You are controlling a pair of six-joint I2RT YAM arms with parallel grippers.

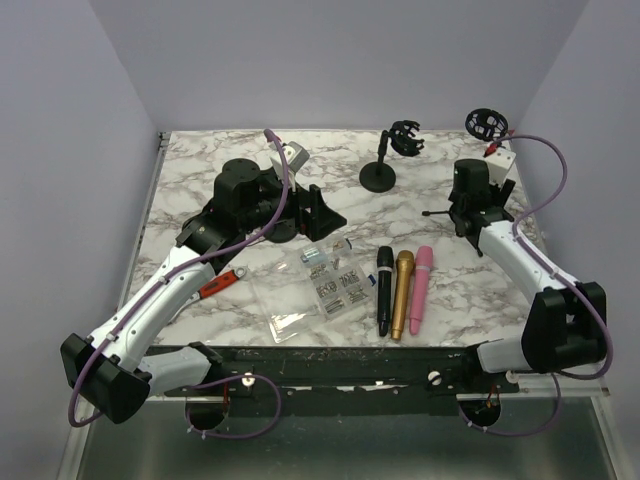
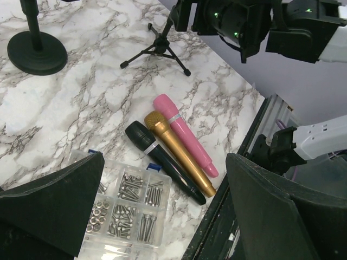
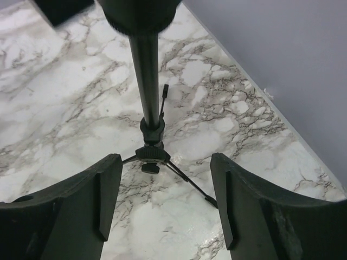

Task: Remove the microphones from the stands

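Bright even overhead light, soft faint shadows, mild marble sheen, near fingers (image 3: 70, 211) blurred

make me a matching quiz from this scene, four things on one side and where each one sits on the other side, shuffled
Things
1. black microphone
2. gold microphone
3. pink microphone
4. tripod stand

Places
A. lying between the other two microphones
B. upright, in line with the gap of the open right gripper
C. lying nearest the clear screw box
D. lying at the outer end of the row, farthest from that box

Pairs: 1-C, 2-A, 3-D, 4-B
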